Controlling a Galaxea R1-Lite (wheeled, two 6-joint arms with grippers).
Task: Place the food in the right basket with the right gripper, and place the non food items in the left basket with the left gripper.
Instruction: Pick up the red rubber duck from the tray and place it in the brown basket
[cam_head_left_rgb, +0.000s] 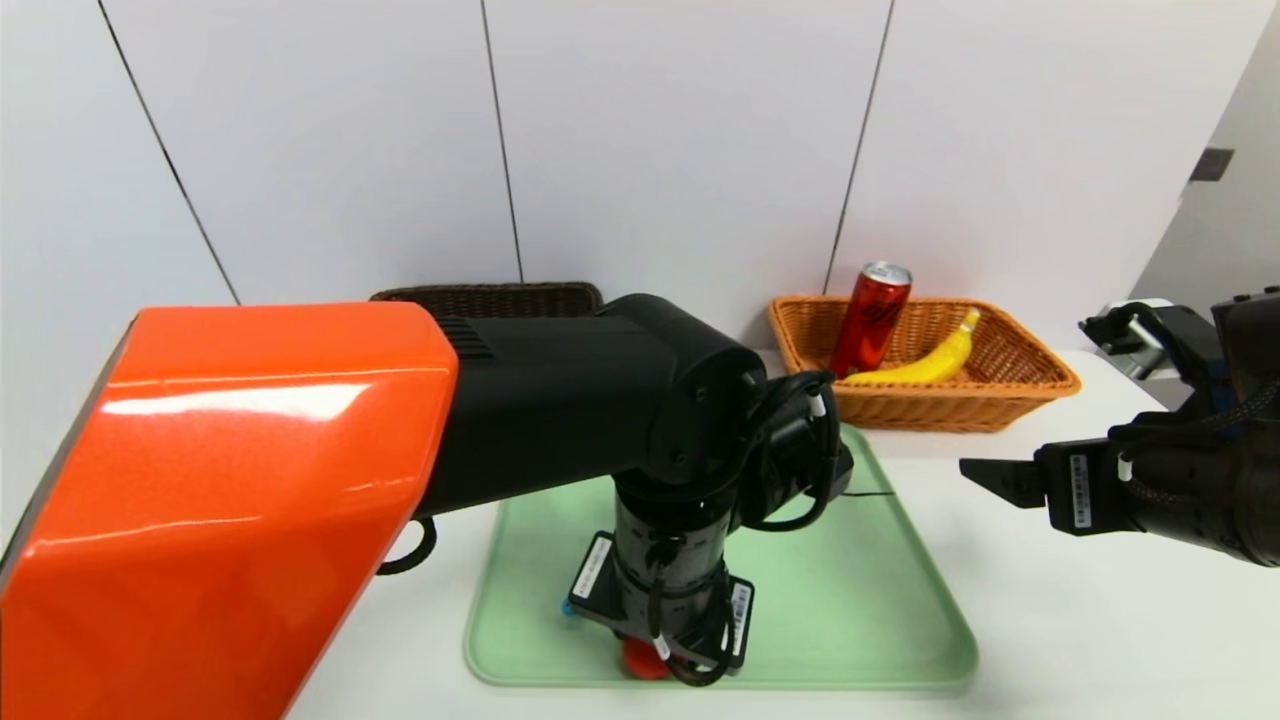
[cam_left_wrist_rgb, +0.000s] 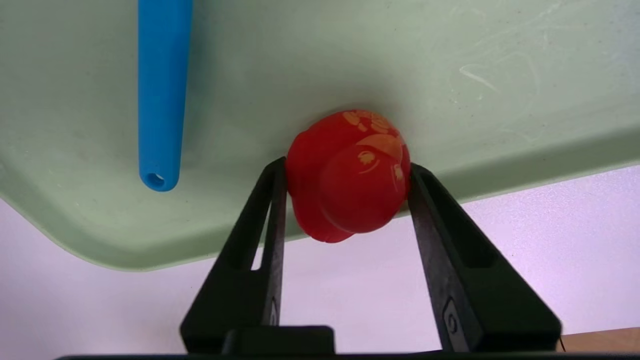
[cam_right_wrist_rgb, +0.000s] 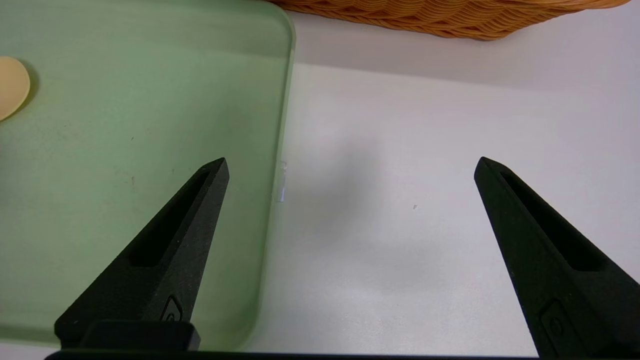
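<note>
The left gripper (cam_left_wrist_rgb: 347, 172) pinched the red duck (cam_left_wrist_rgb: 350, 175) between both fingers at the tray (cam_left_wrist_rgb: 450, 75) edge, the spoon's blue handle (cam_left_wrist_rgb: 162, 95) lying beside them. The right gripper (cam_right_wrist_rgb: 350, 170) hovered spread wide, nothing between its fingers.

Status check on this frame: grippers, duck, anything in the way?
Left gripper shut on red duck at green tray edge. Right gripper open, idle above the table. Blue spoon handle beside it, apart.
</note>
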